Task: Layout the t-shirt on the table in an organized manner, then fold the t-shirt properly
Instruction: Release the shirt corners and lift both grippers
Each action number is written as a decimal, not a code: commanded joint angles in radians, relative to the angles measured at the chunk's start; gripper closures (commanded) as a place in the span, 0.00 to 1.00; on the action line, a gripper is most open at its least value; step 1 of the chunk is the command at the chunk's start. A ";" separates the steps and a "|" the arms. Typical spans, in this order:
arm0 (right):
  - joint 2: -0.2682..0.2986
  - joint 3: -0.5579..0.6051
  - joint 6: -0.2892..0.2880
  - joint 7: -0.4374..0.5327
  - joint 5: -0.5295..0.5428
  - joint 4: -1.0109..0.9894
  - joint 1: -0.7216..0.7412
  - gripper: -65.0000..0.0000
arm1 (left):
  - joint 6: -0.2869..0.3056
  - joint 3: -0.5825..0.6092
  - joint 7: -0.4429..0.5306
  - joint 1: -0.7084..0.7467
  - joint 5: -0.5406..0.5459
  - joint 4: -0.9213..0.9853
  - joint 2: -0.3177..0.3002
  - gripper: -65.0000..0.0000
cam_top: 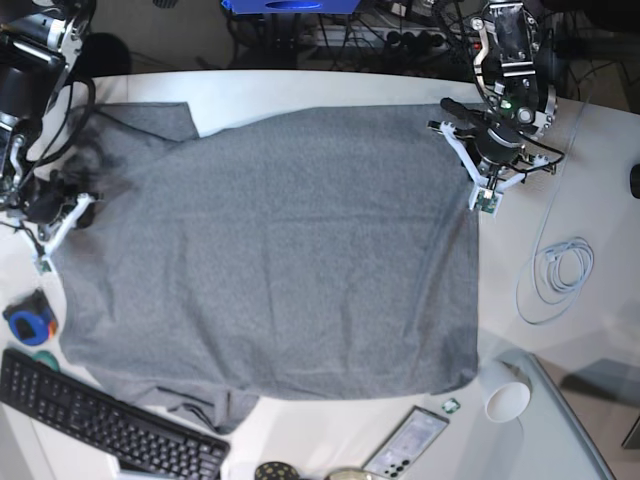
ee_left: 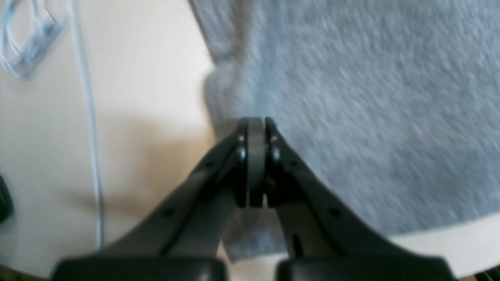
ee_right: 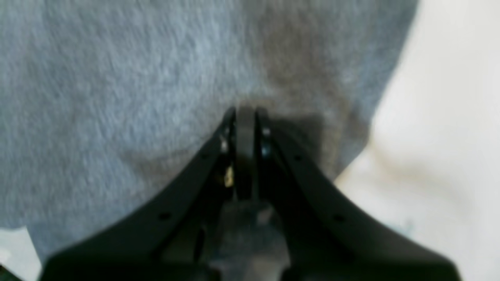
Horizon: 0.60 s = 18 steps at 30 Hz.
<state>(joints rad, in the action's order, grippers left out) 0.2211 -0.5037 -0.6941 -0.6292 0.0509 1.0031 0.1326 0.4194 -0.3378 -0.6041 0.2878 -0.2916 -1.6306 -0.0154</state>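
Observation:
The heather-grey t-shirt (cam_top: 270, 250) lies spread flat over most of the white table (cam_top: 560, 400), one sleeve at the far left (cam_top: 150, 120) and another bunched at the near edge (cam_top: 195, 408). My left gripper (cam_top: 486, 203) is at the shirt's right edge; in the left wrist view its jaws (ee_left: 256, 123) are shut, pinching the puckered edge of the t-shirt (ee_left: 351, 97). My right gripper (cam_top: 43, 264) is at the shirt's left edge. Its jaws (ee_right: 245, 111) are shut on a creased bit of the t-shirt (ee_right: 117, 78), with bare table (ee_right: 449, 117) to the right.
A black keyboard (cam_top: 100, 432) lies at the near left, beside a blue-and-orange roll (cam_top: 30, 320). A phone (cam_top: 405, 445) and a white cup (cam_top: 505, 400) lie near the front. A coiled white cable (cam_top: 560, 268) lies right of the shirt, also seen as a cable (ee_left: 90, 117).

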 commanded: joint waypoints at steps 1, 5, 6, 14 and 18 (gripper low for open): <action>0.024 -0.003 -0.004 0.009 0.005 -0.005 0.009 0.98 | -0.004 -0.013 0.017 0.009 -0.002 0.003 -0.008 1.00; 0.025 -0.011 -0.004 0.009 -0.010 -0.030 0.003 0.98 | -0.004 -0.071 0.031 0.006 -0.002 0.074 -0.014 1.00; 0.025 -0.011 -0.004 0.009 -0.021 -0.028 -0.008 0.98 | -0.004 -0.088 0.033 0.003 -0.002 0.088 -0.014 1.00; 0.018 -0.011 -0.004 0.006 -0.064 -0.026 -0.015 0.98 | -0.004 -0.117 0.033 -0.002 0.001 0.079 -0.065 1.00; 0.019 -0.011 -0.004 0.004 -0.061 -0.025 -0.015 0.98 | -0.004 -0.113 0.033 -0.012 0.007 -0.004 -0.061 1.00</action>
<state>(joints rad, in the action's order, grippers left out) 0.2287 -0.5110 -0.6991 -0.5900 0.0212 0.9733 0.1162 0.4191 -0.4492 -0.5858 0.2798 -0.2840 -1.6165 -0.0692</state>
